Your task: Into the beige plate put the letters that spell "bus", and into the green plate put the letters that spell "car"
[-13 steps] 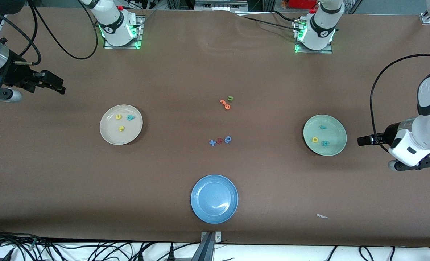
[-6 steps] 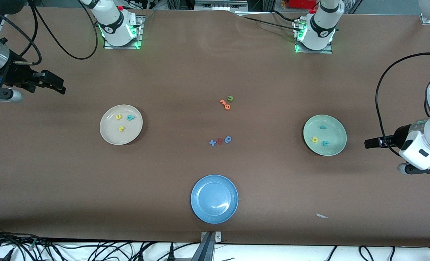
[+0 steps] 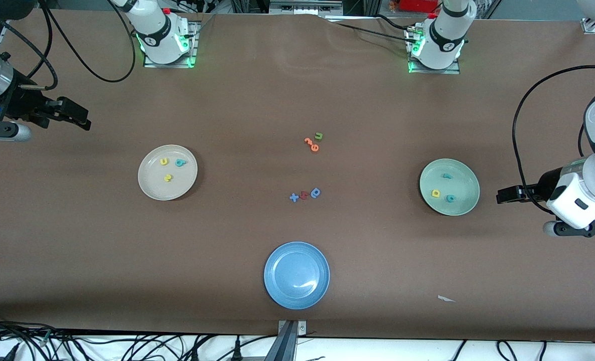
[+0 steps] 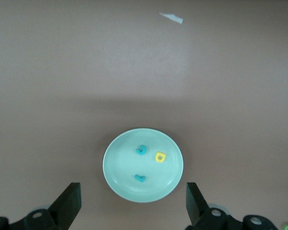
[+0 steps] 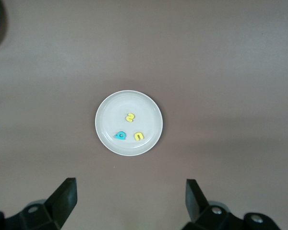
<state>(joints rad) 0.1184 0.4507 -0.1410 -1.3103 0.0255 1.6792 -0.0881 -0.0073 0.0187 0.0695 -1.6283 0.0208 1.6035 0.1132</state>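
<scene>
Fingers of both the left gripper and right gripper stood wide, empty. "Bus" letters lay flat in the beige plate, "car" letters in the green plate; left gripper had shifted slightly.

Both arms had glossy white shells with black joint bands; their bases sat on metal plates by the table edge, ringed with green light, each with a small red knob. Black cables looped from the wrists. The right gripper and left gripper were black, with wedge-shaped fingers and screw-dotted mounts; the right wrist carried a silver cylinder.
</scene>
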